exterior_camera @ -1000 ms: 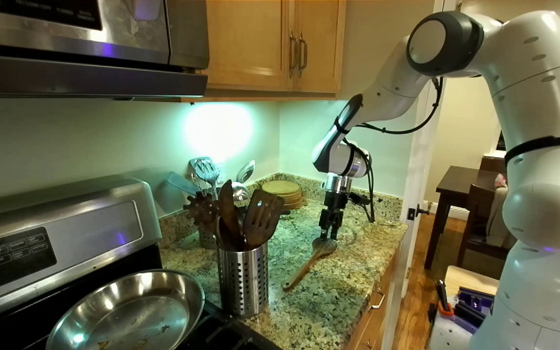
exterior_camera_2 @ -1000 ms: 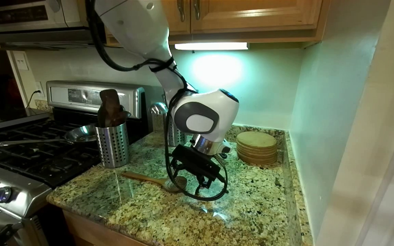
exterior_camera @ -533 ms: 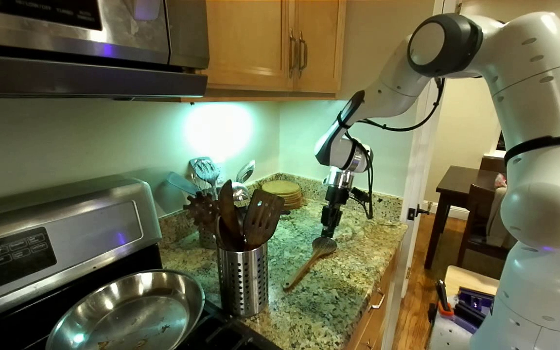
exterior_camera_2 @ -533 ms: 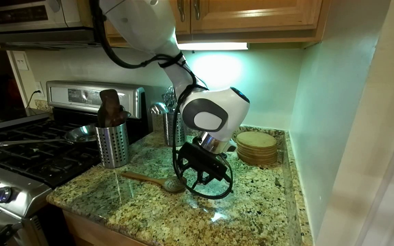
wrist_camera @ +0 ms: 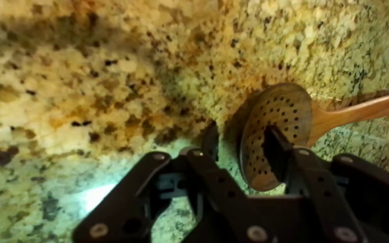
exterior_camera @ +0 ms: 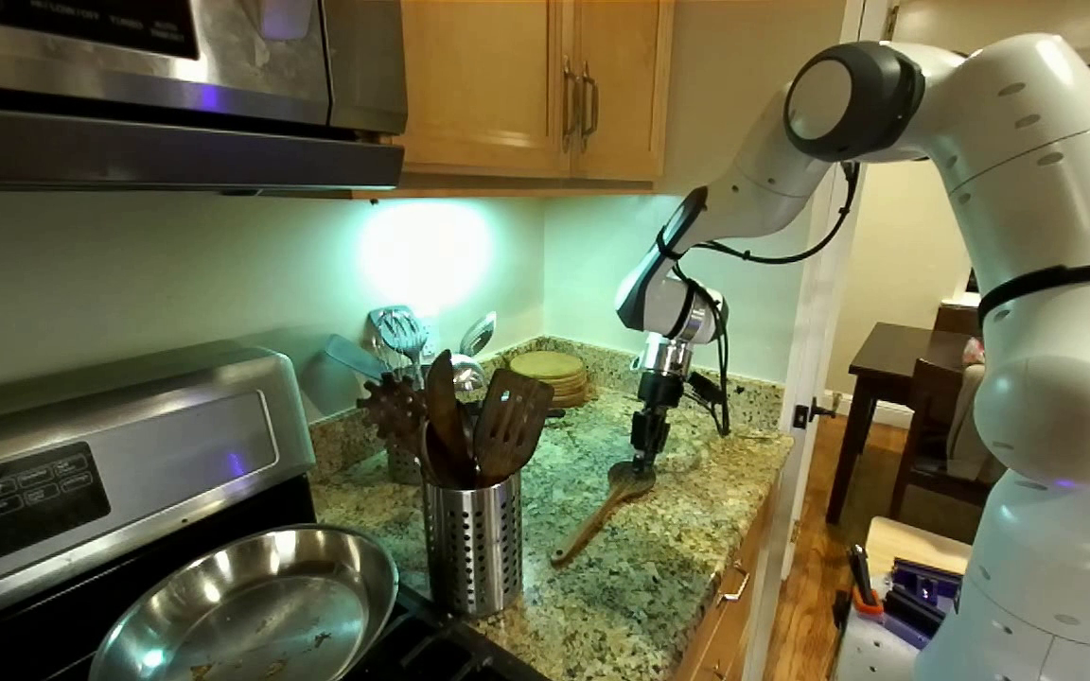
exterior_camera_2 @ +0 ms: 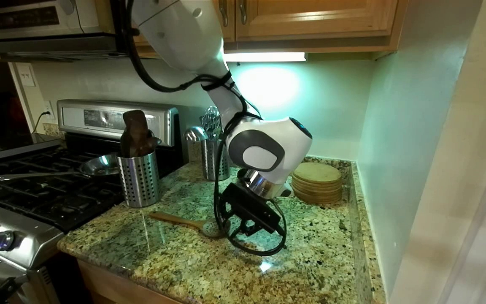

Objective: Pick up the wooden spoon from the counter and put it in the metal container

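Note:
The wooden spoon (exterior_camera: 592,530) lies on the speckled granite counter (exterior_camera: 602,615). Its bowl (wrist_camera: 282,111) is dotted with small holes, and its handle points toward the metal container (exterior_camera: 474,553), an upright perforated steel cylinder holding dark wooden utensils. In the wrist view my gripper (wrist_camera: 241,130) is partly open at the bowl. One finger (wrist_camera: 211,141) hangs over bare granite beside the rim; the other finger (wrist_camera: 275,152) is over the bowl and covers part of it. Whether the fingers touch the spoon I cannot tell. In an exterior view the camera mount and cables hide the fingertips.
Behind the arm stands another steel cylinder (exterior_camera_2: 214,162) with metal utensils. A stack of round wooden discs (exterior_camera_2: 317,185) sits near the wall. A steel frying pan (exterior_camera: 261,605) rests on the black stove beside the counter. Cabinets (exterior_camera: 526,95) hang above.
The fingers have drawn closer together over the last second. My gripper rose slightly, then came down onto the bowl area, while the arm shifted a little. The spoon has not visibly moved.

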Motion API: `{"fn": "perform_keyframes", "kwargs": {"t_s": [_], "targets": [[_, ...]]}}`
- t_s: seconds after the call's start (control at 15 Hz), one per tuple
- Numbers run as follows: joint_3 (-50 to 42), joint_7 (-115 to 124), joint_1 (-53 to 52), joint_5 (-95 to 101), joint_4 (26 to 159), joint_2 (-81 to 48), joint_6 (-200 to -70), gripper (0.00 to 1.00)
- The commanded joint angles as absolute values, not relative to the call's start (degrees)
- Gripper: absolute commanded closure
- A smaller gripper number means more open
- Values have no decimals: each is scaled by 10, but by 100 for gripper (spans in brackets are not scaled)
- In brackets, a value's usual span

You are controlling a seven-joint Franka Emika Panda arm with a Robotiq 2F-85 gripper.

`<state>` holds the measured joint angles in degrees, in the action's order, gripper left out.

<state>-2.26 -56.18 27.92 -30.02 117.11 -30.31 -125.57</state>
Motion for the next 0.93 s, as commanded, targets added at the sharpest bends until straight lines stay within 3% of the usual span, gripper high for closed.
{"fn": "perform_keyframes", "kwargs": {"t_s": [0.0, 0.13, 0.2, 0.4, 0.6, 0.87], "targets": [[-24, -580, 289, -318, 1160, -309, -1227, 35], [-26, -579, 288, -323, 1157, -309, -1222, 68], [-27, -579, 288, -324, 1157, -310, -1222, 70], [-29, -578, 288, -325, 1155, -310, -1222, 90], [-29, -578, 288, -327, 1155, -311, -1221, 95], [-33, -579, 288, -337, 1152, -309, -1211, 91]]}}
